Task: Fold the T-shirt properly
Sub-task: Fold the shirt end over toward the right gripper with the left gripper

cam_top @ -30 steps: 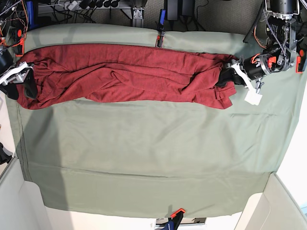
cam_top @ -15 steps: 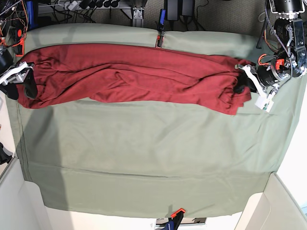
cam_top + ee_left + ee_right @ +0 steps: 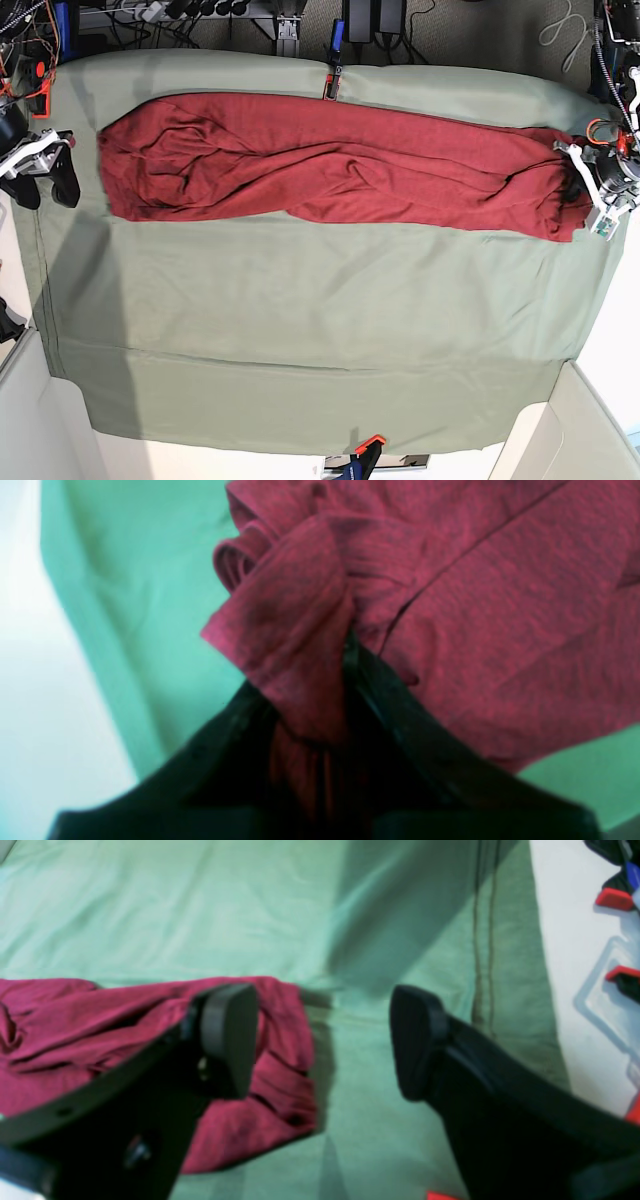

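We are pinching the T-shirt at 3 o'clock with our left end effector to stretch it flat; our right end effector is hanging spread at 9 o'clock.

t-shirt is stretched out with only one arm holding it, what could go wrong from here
1. Only the left gripper is clamped on the T-shirt, at a bunched end near the edge of the green cloth sheet. Pulling further could drag that end off the sheet.
2. The right gripper is open beside the other end, so nothing anchors it and the whole garment may slide.
3. The middle lies wrinkled and doubled over, so a fold made now would probably trap creases.
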Action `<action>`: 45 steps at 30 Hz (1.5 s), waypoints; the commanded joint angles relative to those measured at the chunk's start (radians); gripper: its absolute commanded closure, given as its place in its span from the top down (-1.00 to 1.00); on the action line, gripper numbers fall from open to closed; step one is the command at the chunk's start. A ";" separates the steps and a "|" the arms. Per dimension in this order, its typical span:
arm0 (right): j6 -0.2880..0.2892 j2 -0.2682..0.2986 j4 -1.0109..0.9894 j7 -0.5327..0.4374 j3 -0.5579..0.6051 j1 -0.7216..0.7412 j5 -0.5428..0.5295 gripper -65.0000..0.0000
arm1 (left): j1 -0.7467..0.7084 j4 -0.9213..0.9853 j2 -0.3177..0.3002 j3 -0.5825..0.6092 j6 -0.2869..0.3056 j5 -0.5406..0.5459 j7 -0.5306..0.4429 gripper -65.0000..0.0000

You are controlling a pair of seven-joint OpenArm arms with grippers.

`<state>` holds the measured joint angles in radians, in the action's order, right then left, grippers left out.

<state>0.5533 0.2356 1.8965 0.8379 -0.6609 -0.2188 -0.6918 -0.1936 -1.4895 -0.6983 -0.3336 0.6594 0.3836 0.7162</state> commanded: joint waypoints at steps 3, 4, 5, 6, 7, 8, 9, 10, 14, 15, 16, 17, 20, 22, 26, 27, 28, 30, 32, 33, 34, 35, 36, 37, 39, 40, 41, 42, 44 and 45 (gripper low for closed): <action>0.000 0.016 0.014 -0.029 -0.004 0.007 -0.019 0.27 | -0.002 -0.144 -0.016 -0.009 0.019 0.135 0.035 -1.00; 0.000 0.016 0.014 -0.029 -0.004 0.007 -0.019 0.26 | -0.008 -0.199 -0.008 -0.009 0.019 0.194 0.058 -1.00; 0.000 0.016 0.014 -0.029 -0.004 0.007 -0.019 0.27 | -0.010 -0.258 0.006 -0.006 0.019 0.253 0.084 -1.00; 0.000 0.016 0.014 -0.028 -0.004 0.007 -0.020 0.27 | -0.009 -0.317 0.026 -0.001 0.021 0.299 0.106 -1.00; 0.000 0.015 0.014 -0.028 -0.004 0.007 -0.023 0.27 | -0.008 -0.376 0.049 0.008 0.039 0.330 0.112 -1.00; 0.000 0.013 0.014 -0.028 -0.004 0.007 -0.023 0.27 | -0.009 -0.427 0.070 0.023 0.039 0.339 0.112 -1.00; 0.000 0.011 0.014 -0.028 -0.004 0.007 -0.023 0.27 | -0.009 -0.462 0.087 0.045 0.039 0.338 0.113 -1.00; 0.000 0.007 0.014 -0.026 -0.004 0.008 -0.023 0.26 | -0.009 -0.479 0.099 0.073 0.039 0.338 0.112 -1.00; 0.000 0.002 0.014 -0.018 -0.005 0.005 -0.011 0.26 | -0.008 -0.465 0.140 0.219 0.039 0.258 0.111 -1.00; 0.000 0.002 0.014 -0.018 -0.005 0.005 -0.011 0.27 | -0.006 -0.454 0.150 0.252 0.039 0.218 0.111 -1.00; 0.000 0.002 0.014 -0.018 -0.005 0.005 -0.011 0.27 | -0.002 -0.440 0.161 0.280 0.039 0.185 0.111 -1.00; 0.000 0.002 0.014 -0.019 -0.004 0.007 -0.018 0.27 | 0.005 -0.423 0.172 0.302 0.039 0.163 0.111 -1.00; 0.000 0.002 0.014 -0.019 -0.004 0.007 -0.027 0.27 | 0.007 -0.378 0.195 0.344 0.039 0.159 0.111 -1.00; 0.000 0.002 0.014 -0.018 -0.004 0.007 -0.026 0.27 | 0.007 -0.359 0.203 0.367 0.039 0.159 0.111 -1.00; 0.000 0.002 0.014 -0.019 -0.005 0.007 -0.026 0.27 | 0.008 -0.356 0.221 0.384 0.039 0.220 0.110 -0.76; 0.000 0.002 0.014 -0.018 -0.004 0.007 -0.026 0.27 | 0.008 -0.356 0.226 0.384 0.039 0.233 0.110 -0.48; 0.000 0.002 0.014 -0.018 -0.005 0.007 -0.026 0.27 | 0.008 -0.356 0.232 0.384 0.039 0.241 0.110 -0.21; 0.000 0.002 0.014 -0.014 -0.005 0.007 -0.026 0.27 | 0.007 -0.356 0.237 0.385 0.039 0.254 0.110 0.15; 0.000 0.002 0.014 -0.014 -0.005 0.007 -0.027 0.27 | 0.008 -0.356 0.235 0.386 0.039 0.300 0.111 0.17; 0.000 0.002 0.014 -0.014 -0.005 0.007 -0.027 0.27 | 0.008 -0.356 0.235 0.386 0.039 0.330 0.111 0.17; 0.000 0.002 0.014 -0.015 -0.005 0.007 -0.027 0.27 | 0.008 -0.357 0.235 0.386 0.039 0.367 0.112 0.17; 0.000 0.002 0.014 -0.015 -0.005 0.007 -0.027 0.27 | 0.008 -0.358 0.235 0.386 0.039 0.409 0.114 0.17; 0.000 0.002 0.014 -0.015 -0.005 0.007 -0.027 0.27 | 0.008 -0.358 0.235 0.386 0.039 0.446 0.124 0.17; 0.000 0.002 0.014 -0.015 -0.005 0.007 -0.027 0.27 | 0.008 -0.359 0.235 0.386 0.039 0.473 0.133 0.17; 0.000 0.002 0.014 -0.015 -0.005 0.007 -0.027 0.27 | 0.008 -0.365 0.235 0.381 0.039 0.526 0.156 0.17; 0.000 0.002 0.014 -0.015 -0.005 0.007 -0.027 0.27 | 0.008 -0.373 0.235 0.377 0.039 0.558 0.158 0.17; 0.000 0.002 0.014 -0.015 -0.005 0.007 -0.026 0.27 | 0.008 -0.383 0.235 0.369 0.039 0.579 0.159 0.17; 0.000 0.002 0.014 -0.015 -0.005 0.007 -0.027 0.27 | 0.008 -0.395 0.235 0.360 0.039 0.585 0.159 0.16; 0.000 0.002 0.014 -0.014 -0.005 0.007 -0.026 0.27 | 0.008 -0.412 0.235 0.330 0.039 0.585 0.159 0.16; 0.000 0.002 0.014 -0.014 -0.005 0.007 -0.026 0.26 | 0.008 -0.416 0.235 0.312 0.039 0.586 0.158 0.16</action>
<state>0.5533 0.2241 1.8965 0.8429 -0.6605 -0.2184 -0.6987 -0.1986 -1.8874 -0.4538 -0.0158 0.6956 0.9470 0.8959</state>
